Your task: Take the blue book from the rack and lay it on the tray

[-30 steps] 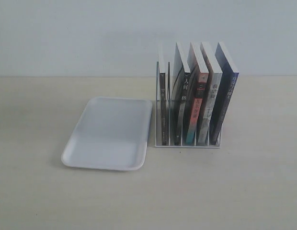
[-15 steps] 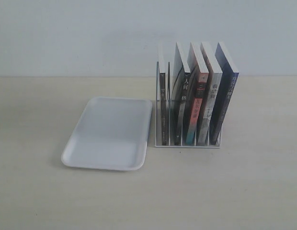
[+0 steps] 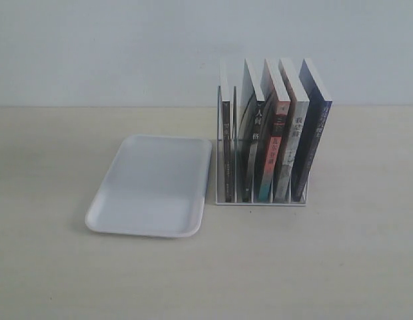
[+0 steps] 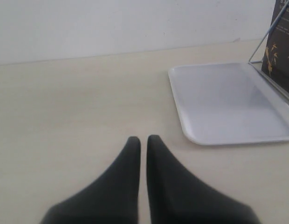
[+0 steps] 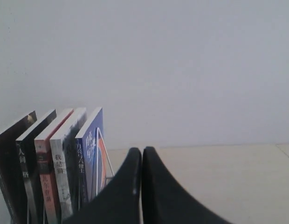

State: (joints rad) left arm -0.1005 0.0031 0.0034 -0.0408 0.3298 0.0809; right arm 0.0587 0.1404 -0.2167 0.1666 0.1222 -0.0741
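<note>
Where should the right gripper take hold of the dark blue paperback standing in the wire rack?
Grip the dark blue paperback by its top edge, from above, jaws across its thickness. It stands nearly upright in the end slot of the wire rack, top above the dividers, with the white-spined book close alongside. The right gripper is shut, so open it first.

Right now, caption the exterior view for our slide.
Five books in a rack beside a white tray, blue book at the far end.

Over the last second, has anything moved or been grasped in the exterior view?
Nothing visibly changed. The blue book still stands in the rack, at the end farthest from the tray.
</note>
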